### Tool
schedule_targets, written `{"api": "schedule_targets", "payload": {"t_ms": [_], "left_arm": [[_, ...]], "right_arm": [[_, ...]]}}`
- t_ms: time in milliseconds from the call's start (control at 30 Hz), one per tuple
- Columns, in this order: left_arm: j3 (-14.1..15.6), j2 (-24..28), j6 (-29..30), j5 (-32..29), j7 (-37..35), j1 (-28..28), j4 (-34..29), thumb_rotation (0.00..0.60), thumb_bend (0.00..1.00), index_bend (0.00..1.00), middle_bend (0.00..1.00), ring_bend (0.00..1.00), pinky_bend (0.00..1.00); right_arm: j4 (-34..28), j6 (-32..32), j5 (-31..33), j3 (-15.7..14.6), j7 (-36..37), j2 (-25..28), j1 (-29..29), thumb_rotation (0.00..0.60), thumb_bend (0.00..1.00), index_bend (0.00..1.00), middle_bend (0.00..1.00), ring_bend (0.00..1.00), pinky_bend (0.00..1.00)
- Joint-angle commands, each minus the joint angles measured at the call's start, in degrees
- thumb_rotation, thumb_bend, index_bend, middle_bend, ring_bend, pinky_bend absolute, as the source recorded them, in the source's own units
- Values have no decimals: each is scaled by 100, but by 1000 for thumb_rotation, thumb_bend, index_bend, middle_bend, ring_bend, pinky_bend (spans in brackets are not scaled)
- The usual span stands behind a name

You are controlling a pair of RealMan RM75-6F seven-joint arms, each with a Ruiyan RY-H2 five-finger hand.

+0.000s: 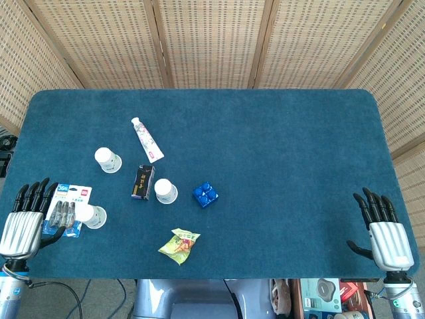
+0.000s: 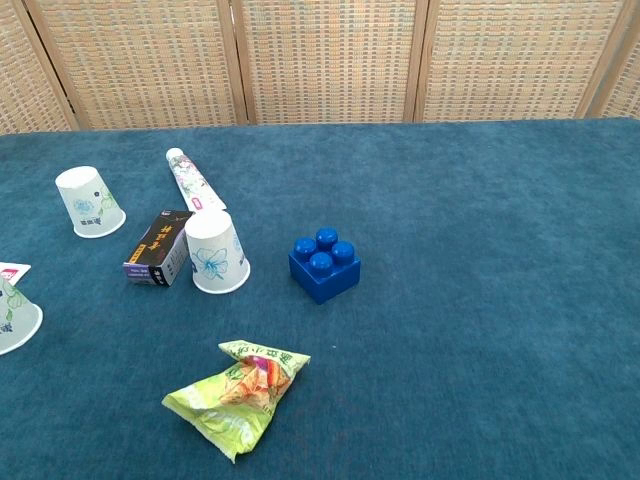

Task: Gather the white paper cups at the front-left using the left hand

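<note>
Three white paper cups stand upside down on the blue table. One cup (image 1: 107,159) (image 2: 90,201) is at the left rear. A second cup (image 1: 165,191) (image 2: 215,251) stands mid-table beside a small dark box. The third cup (image 1: 91,216) (image 2: 14,314) sits nearest the front-left, partly on a battery pack. My left hand (image 1: 26,219) hovers at the front-left edge, fingers spread, holding nothing, a short way left of the third cup. My right hand (image 1: 384,229) hovers open at the front-right edge, far from the cups. Neither hand shows in the chest view.
A toothpaste tube (image 1: 147,139) (image 2: 193,180) lies behind the cups. A dark box (image 1: 142,182) (image 2: 159,260), a blue brick (image 1: 205,194) (image 2: 325,264), a green snack bag (image 1: 179,244) (image 2: 240,394) and a battery blister pack (image 1: 66,207) also lie on the table.
</note>
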Motion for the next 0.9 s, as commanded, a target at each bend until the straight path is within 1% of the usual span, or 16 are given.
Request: {"api": "schedule_targets", "payload": {"t_ms": [33, 900], "left_arm": [[-12, -3, -15, -9, 3, 2, 5, 600, 230, 0, 0, 0, 0], [-65, 2, -76, 13, 26, 41, -21, 600, 230, 0, 0, 0, 0]], "right_arm": [[4, 6, 0, 2, 16, 1, -3, 600, 144, 0, 0, 0, 0], [-17, 33, -22, -13, 66, 33, -23, 600, 144, 0, 0, 0, 0]]}}
